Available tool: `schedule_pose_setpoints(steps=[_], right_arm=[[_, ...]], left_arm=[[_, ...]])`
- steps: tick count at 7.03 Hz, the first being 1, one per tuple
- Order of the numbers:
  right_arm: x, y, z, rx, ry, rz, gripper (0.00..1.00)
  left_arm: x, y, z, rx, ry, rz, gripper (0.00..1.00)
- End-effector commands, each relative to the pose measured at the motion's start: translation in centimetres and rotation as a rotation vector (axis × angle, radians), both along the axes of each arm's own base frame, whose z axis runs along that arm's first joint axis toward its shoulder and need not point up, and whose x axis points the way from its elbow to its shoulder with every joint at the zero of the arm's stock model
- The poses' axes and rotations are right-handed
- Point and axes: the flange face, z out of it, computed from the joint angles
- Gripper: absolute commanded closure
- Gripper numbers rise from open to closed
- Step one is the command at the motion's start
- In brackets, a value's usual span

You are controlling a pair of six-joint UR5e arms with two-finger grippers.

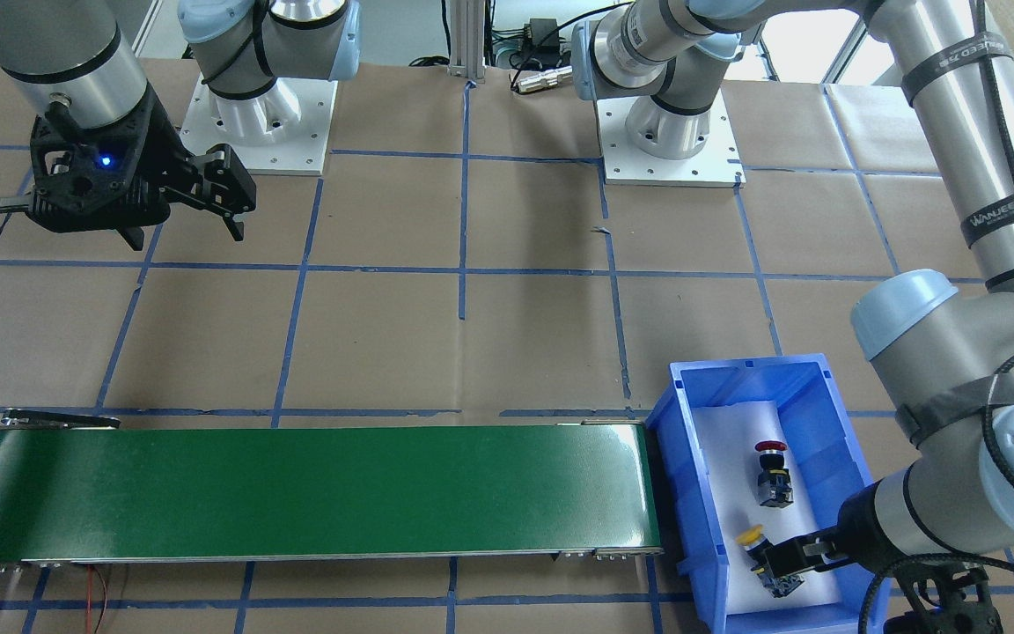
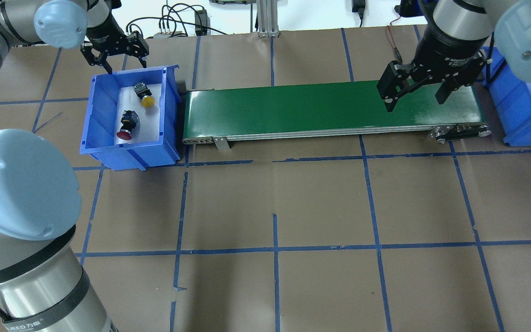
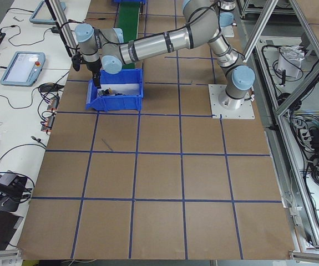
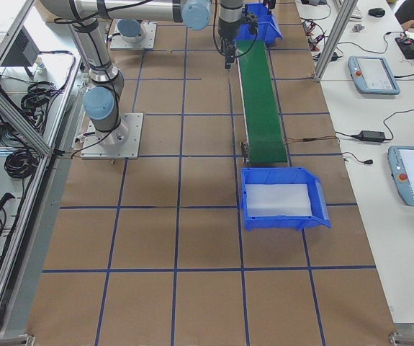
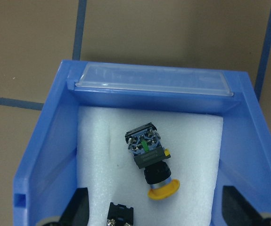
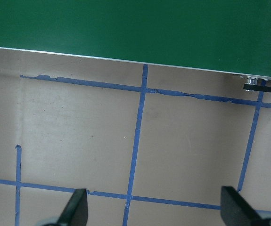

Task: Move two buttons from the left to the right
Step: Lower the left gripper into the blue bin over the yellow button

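Bin (image 2: 127,157), at belt's (image 2: 293,108) left end: yellow button (image 5: 151,162) and red button (image 2: 126,124) on foam, red cut off in wrist view. Left gripper (image 2: 126,64) spread above the bin; right gripper (image 2: 415,102) spread over the table beside the belt.

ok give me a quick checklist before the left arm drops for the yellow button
1. left gripper open: ok, fingers wide apart.
2. yellow button roughly centred between them in the wrist view: ok, lying on its side.
3. red button apart from the yellow one: ok.
4. green belt free of parts: ok.
5. right gripper open over the table beside the belt: ok.
6. belt running: cannot tell.
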Motion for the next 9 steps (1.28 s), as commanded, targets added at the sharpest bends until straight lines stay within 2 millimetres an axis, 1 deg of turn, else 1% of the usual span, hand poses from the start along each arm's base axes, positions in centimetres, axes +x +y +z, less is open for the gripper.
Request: schedule_pose_setpoints(steps=[1, 4, 5, 6, 7, 9], right_arm=[[0.0, 0.0, -0.1, 0.001, 0.000, 0.000, 0.00], [0.0, 0.0, -0.1, 0.003, 0.000, 0.000, 0.00], [0.0, 0.0, -0.1, 0.001, 0.000, 0.000, 0.00], [0.0, 0.0, -0.2, 0.004, 0.000, 0.000, 0.00], [0.0, 0.1, -0.1, 0.003, 0.000, 0.000, 0.00], [0.0, 0.0, -0.2, 0.004, 0.000, 0.000, 0.00]], left_arm=[[0.0, -0.7, -2.1, 0.001, 0.003, 0.003, 0.00], [0.3, -1.2, -4.3, 0.017, -0.004, 0.005, 0.00], [0.3, -1.4, -5.5, 0.020, -0.003, 0.005, 0.00], [0.3, -1.6, -6.1, 0.023, -0.003, 0.003, 0.00], [0.3, -1.6, -7.4, 0.041, -0.001, 0.003, 0.00], [0.3, -1.5, -8.8, 0.063, -0.001, 0.003, 0.01]])
